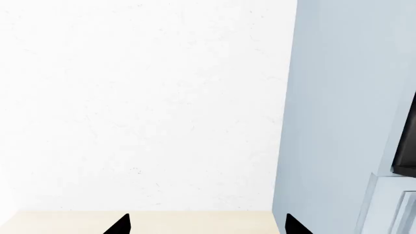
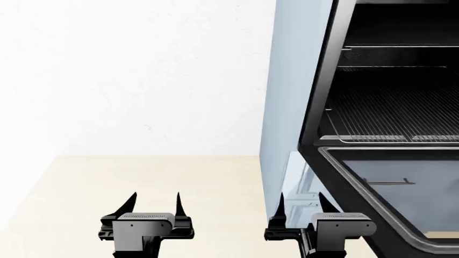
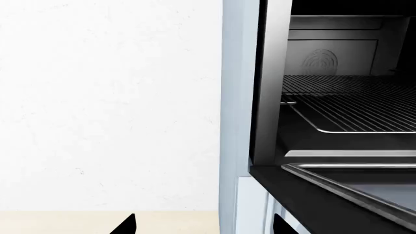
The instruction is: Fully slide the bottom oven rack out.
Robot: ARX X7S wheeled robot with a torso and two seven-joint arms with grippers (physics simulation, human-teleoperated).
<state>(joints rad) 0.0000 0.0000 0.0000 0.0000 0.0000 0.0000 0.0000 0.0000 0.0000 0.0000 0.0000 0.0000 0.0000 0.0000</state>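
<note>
Bottom rack (image 2: 391, 121) low inside the open oven (image 2: 287, 107), second rack (image 2: 401, 49) above it, glass door (image 2: 387, 193) folded down in front, left hand (image 2: 152, 200) and right hand (image 2: 301, 201) both spread apart, empty, short of the oven, over pale floor (image 2: 86, 183)

Head view looks forward and down from behind both arms, taking in the white wall (image 2: 136, 80) and the open oven (image 2: 287, 107). Left wrist view faces the wall, catching the oven's blue-grey side at its edge. Right wrist view sits nearer, looking into the cavity; all three share that side panel
</note>
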